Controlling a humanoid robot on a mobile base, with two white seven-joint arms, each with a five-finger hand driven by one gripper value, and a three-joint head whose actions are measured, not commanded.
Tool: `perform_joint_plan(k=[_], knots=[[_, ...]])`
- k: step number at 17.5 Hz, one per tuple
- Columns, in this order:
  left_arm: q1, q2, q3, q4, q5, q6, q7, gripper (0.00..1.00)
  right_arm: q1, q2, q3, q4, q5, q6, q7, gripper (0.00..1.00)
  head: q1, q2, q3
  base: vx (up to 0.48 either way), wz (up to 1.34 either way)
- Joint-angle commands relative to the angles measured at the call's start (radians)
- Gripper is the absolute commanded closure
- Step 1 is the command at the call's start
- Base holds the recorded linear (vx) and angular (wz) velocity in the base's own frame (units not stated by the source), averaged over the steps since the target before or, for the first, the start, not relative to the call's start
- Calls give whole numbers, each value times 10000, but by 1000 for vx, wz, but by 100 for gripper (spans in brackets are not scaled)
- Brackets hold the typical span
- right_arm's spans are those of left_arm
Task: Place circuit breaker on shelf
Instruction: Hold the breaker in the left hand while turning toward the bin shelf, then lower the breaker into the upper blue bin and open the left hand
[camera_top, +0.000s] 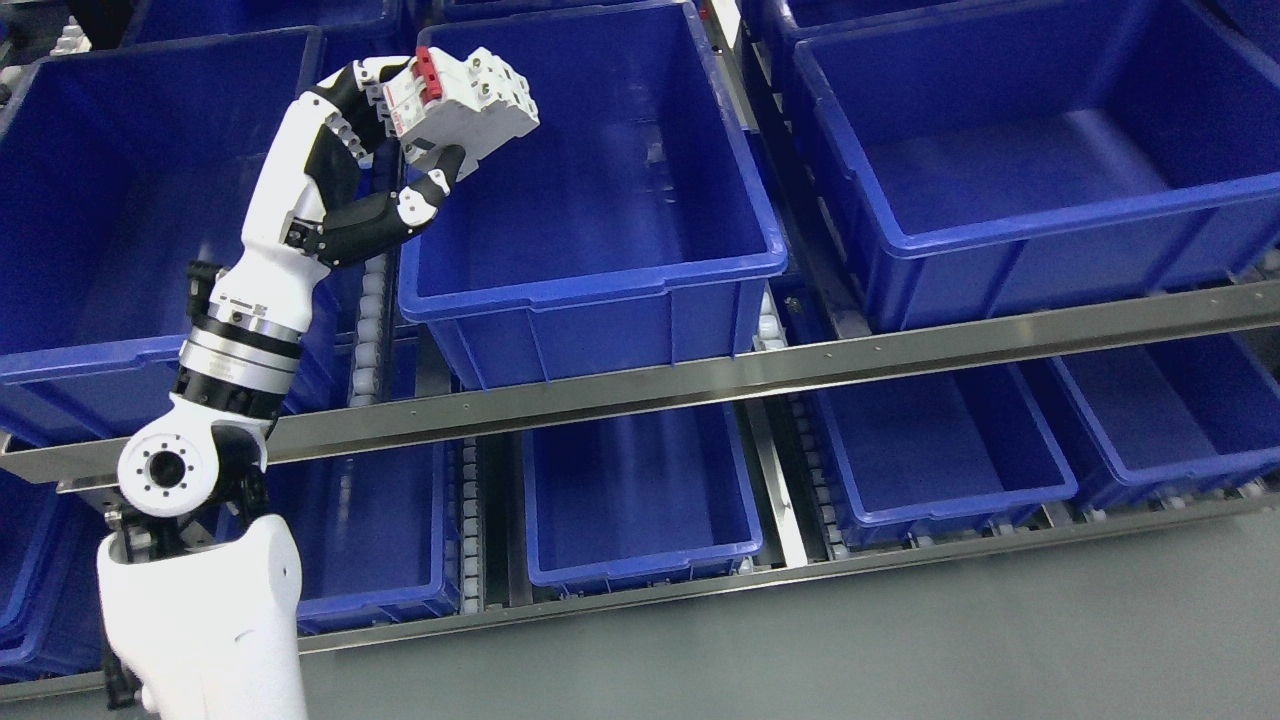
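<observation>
My left hand (420, 140) is raised at the upper left and its fingers are shut on a white circuit breaker (470, 112) with a red switch on its left end. The breaker hangs above the far left corner of the middle blue bin (590, 280) on the upper shelf level. The thumb presses it from below and the other fingers hold it from behind. The bin below it holds nothing I can see. My right arm is out of view.
More blue bins stand on the upper level at the left (90, 340) and right (1050, 230). A steel rail (760, 375) runs across the shelf front. Lower bins (640, 510) sit below it. Grey floor (1000, 640) lies in front.
</observation>
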Motion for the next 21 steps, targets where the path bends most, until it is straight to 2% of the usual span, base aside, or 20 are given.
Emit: perform_joint_plan(k=[1, 3, 6, 10, 12, 14, 17, 21], knots=[[-970, 174, -1062, 2185, -1619, 412, -203, 88, 2, -175, 0, 0, 0, 49, 0, 0, 0, 0, 0, 189, 232], [-1751, 174, -1094, 3044, -2112, 551, -187, 87, 2, -175, 0, 0, 0, 49, 0, 0, 0, 0, 0, 207, 127], [-2810, 174, -1170, 5050, -2863, 613, -142, 86, 2, -175, 0, 0, 0, 49, 0, 0, 0, 0, 0, 222, -69], [-3012, 174, -1171, 6251, -3691, 704, -141, 86, 2, -175, 0, 0, 0, 49, 0, 0, 0, 0, 0, 249, -181], [-3211, 809, -1292, 6912, -4366, 903, -278, 86, 2, -175, 0, 0, 0, 49, 0, 0, 0, 0, 0, 188, -168], [-3288, 1378, -2011, 7738, -4507, 904, -432, 86, 2, -175, 0, 0, 0, 49, 0, 0, 0, 0, 0, 134, -117], [-3840, 1717, -2520, 8416, -4507, 904, -448, 84, 2, -175, 0, 0, 0, 49, 0, 0, 0, 0, 0, 86, -112], [-4636, 1657, -3238, 9656, -4553, 904, -433, 83, 17, -175, 0, 0, 0, 49, 0, 0, 0, 0, 0, 29, -53]])
